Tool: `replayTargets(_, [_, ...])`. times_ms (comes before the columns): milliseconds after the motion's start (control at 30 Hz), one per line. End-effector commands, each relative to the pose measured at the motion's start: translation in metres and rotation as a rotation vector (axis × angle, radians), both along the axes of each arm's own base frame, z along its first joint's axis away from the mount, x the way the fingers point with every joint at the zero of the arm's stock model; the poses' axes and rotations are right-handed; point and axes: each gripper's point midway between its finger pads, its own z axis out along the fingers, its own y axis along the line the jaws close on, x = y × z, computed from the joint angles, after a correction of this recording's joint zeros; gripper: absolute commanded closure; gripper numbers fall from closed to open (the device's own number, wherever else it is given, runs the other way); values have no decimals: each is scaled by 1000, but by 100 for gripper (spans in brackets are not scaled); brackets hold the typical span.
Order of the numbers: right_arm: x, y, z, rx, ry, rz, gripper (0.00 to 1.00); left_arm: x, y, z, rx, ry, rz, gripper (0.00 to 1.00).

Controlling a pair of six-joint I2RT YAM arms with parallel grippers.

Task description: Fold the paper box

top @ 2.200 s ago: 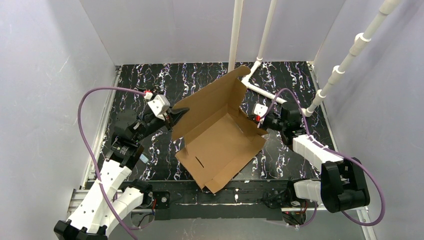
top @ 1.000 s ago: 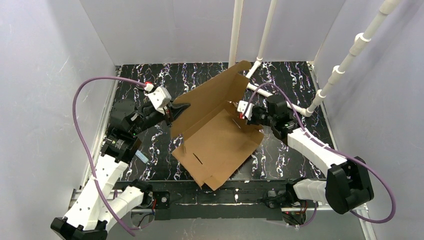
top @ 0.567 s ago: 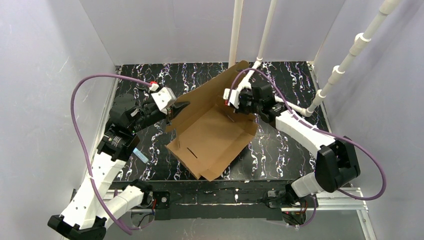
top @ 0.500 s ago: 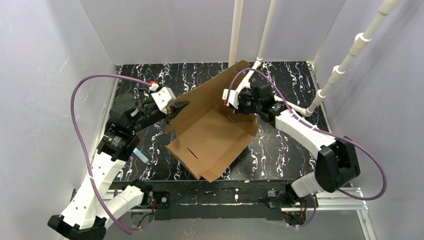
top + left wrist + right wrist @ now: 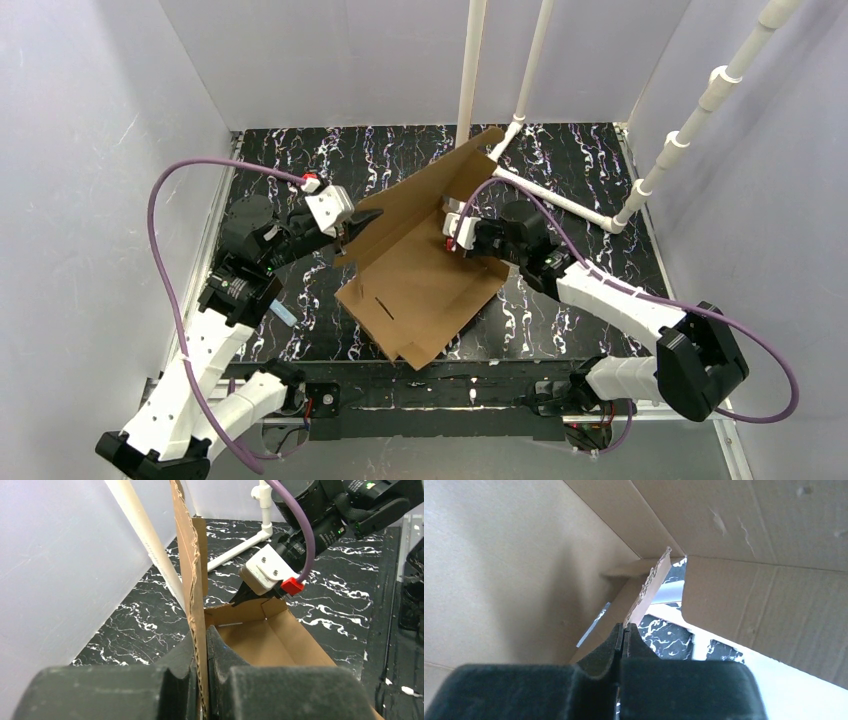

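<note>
- Top view: the box (image 5: 425, 290) lies in the middle of the table (image 5: 290, 160), turned at a slant and half folded.
- One big flap (image 5: 415, 200) stands up along the box's far left side.
- The left gripper (image 5: 361, 219) is at the left end of that flap, right on its edge.
- Left wrist view: the left gripper (image 5: 202, 650) is closed tight on the flap's edge. The cardboard stands straight up between the two fingers.
- The right gripper (image 5: 447, 233) comes in from the right, over the open box. It is close to the inner side of the flap.
- From the left wrist, the right gripper (image 5: 243, 594) points down at the box's far corner.
- Right wrist view: the right gripper (image 5: 623, 632) has its fingers pressed together.
- A small tab (image 5: 651, 580) with a rough edge comes down to meet the tips. I cannot tell if they pinch it or only touch it.
- From the top, the right gripper's tips are mostly hidden by its white block (image 5: 455, 217).
- The left wrist picture cuts off the near part of the box.
- In the right wrist picture, cardboard fills almost everything, and the table shows only through a gap.
</note>
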Motion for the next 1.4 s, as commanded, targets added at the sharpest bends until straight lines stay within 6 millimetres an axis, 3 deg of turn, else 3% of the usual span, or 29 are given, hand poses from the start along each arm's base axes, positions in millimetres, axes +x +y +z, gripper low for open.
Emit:
replayTargets(0, [1,5,6,122,-39,-28,99,-24,-5,31,-40,-205,-100,100])
replayTargets(200, [-1,-13,-1,235,-60,-139,95,-33,-8,20,-43,-202,-134,100])
replayTargets(433, [-20,-31,1,375,-145,-144,92,-52,-14,33,-72,-276,-199,100])
replayTargets(667, [-40,-60,-12,430,-173,-159,87,-72,-22,7,-55,-288,-249,100])
replayTargets(800, [-52,-68,-22,451,-142,-146,80,-80,-29,-8,-51,-260,-281,100])
replayTargets(1033, [-66,-68,-23,434,-112,-98,63,-90,-34,-11,-58,-246,-307,100])
replayTargets(1267, [-65,-71,-14,414,-75,-120,43,-97,-34,-12,-70,-237,-317,100])
replayTargets(1367, [-64,-72,-8,405,-47,-131,41,-98,-33,-13,-71,-236,-313,100])
